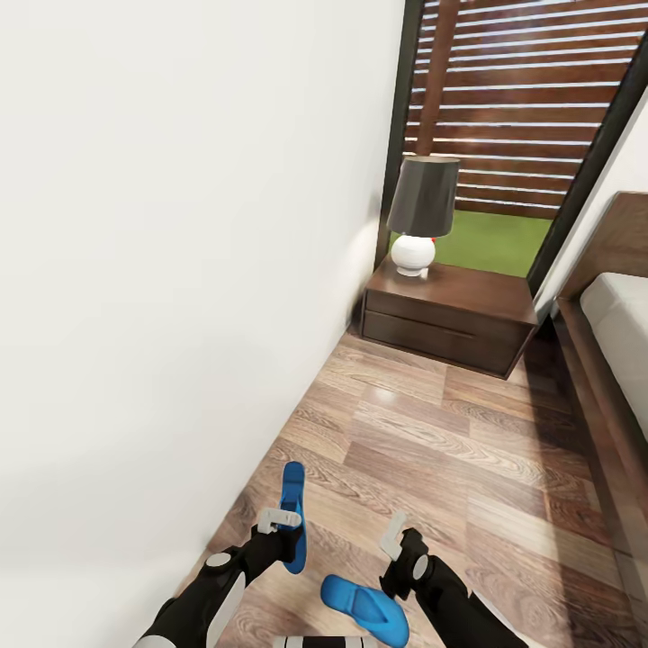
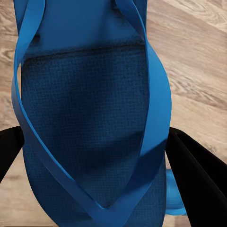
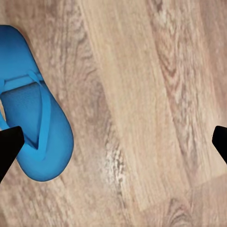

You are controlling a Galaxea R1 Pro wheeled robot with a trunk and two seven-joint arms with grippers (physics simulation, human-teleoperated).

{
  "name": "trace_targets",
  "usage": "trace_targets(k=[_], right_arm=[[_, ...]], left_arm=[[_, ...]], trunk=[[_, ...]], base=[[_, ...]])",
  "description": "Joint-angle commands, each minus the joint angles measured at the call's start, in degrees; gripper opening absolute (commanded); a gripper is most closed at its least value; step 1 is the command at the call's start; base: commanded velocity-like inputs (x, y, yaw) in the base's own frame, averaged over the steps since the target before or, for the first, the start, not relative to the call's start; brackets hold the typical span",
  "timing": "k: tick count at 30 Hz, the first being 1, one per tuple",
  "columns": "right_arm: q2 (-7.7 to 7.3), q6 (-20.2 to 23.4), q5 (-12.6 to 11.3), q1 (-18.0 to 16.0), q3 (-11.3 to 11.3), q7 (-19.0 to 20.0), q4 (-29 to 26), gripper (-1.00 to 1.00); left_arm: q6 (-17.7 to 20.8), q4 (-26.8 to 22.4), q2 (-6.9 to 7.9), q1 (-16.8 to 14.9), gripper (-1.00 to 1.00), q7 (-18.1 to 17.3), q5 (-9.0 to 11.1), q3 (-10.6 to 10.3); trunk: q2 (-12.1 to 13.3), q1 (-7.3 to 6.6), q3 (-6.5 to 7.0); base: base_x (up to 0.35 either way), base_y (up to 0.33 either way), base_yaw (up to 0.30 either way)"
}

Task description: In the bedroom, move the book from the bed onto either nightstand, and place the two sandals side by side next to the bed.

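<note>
- Sandals: one blue textured-foam flip-flop (image 2: pixel 90 123) sits between the left gripper (image 1: pixel 286 531) fingers, gripped across its width, at 7 o'clock.
- Second sandal (image 1: pixel 364 607) lies flat on the wood-plank floor (image 1: pixel 432 450); the right gripper (image 1: pixel 392 540) hangs spread, released, above it.

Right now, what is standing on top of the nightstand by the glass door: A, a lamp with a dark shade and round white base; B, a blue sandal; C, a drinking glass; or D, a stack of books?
A: in the head view the lamp, dark shade over a round white base, stands on the nightstand.
</note>
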Motion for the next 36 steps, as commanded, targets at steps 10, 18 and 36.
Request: trace_targets(k=[10,18,36], right_arm=[[0.13,0.27,0.60,-0.01,0.12,0.38,-0.02,1.00],[0.39,0.11,0.95,-0.01,0.49,-0.38,0.64,1.00],[0.17,0.27,0.79,-0.01,0.15,0.48,2.32,1.00]], left_arm=[[0.24,-0.04,0.03,-0.01,-1.00,-0.09,0.42,-0.05],[0.24,-0.04,0.03,-0.01,-1.00,-0.09,0.49,-0.05],[0.24,-0.04,0.03,-0.01,-1.00,-0.01,0.60,-0.05]], trunk=[[-0.02,-0.01,-0.05],[-0.02,-0.01,-0.05],[-0.15,0.25,-2.26]], base=[[0.000,0.018,0.000],[0.000,0.000,0.000],[0.000,0.000,0.000]])
